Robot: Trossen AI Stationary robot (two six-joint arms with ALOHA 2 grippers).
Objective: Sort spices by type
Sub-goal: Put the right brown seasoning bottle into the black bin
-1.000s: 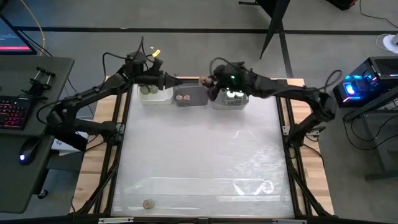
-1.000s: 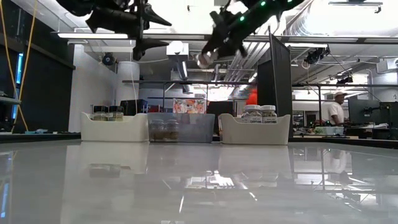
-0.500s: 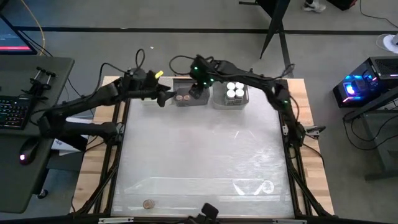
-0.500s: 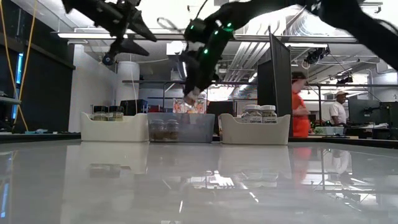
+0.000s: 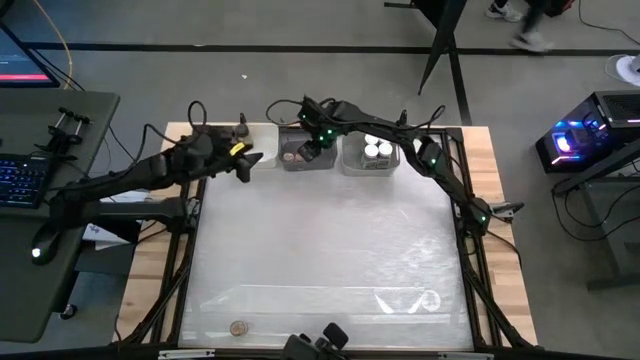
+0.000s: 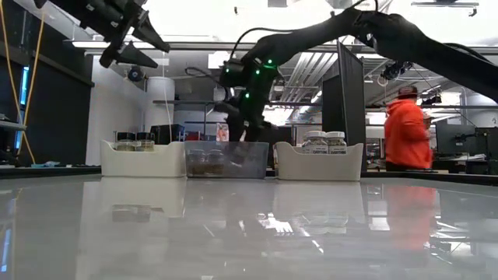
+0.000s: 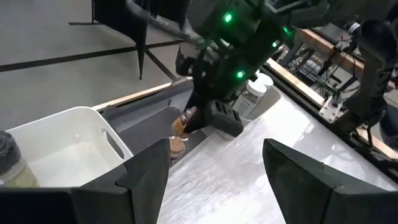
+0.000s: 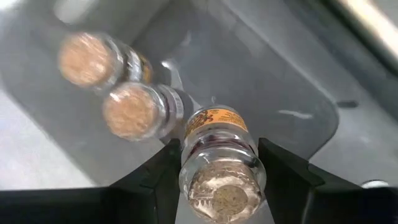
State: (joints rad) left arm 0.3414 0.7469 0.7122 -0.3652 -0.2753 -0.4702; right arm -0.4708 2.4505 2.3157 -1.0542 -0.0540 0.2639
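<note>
Glossy white desk [image 5: 320,250] under bright workshop lights, person in an orange jacket [image 6: 406,132] well beyond it.

Right hand [image 8: 219,186] clenched around a cork-capped spice jar [image 8: 217,134], fingers pressing on opposite sides of the glass body just below the cap. Held low inside the grey bin [image 8: 280,81], tilted, cap towards the camera. Just beside it, two more cork-capped jars [image 8: 84,57] [image 8: 130,111] standing on the bin floor, the nearer one almost touching.

Probably light, rigid and slick: smooth glass, paper label, round body apt to roll or spin between flat fingers. Best taken across the body near the middle, squarely, not by the cap. Gentle release close to the floor advisable, glass on glass being a chip risk.

Left hand [image 7: 214,152] released, fingers spread, empty, raised above the white bin [image 7: 74,124] holding a dark-capped jar [image 7: 9,155].

Farther right, white-capped jars [image 5: 375,150] in their own white bin [image 6: 319,167]. One stray jar [image 5: 238,327] alone at the desk's near edge, unsorted.
</note>
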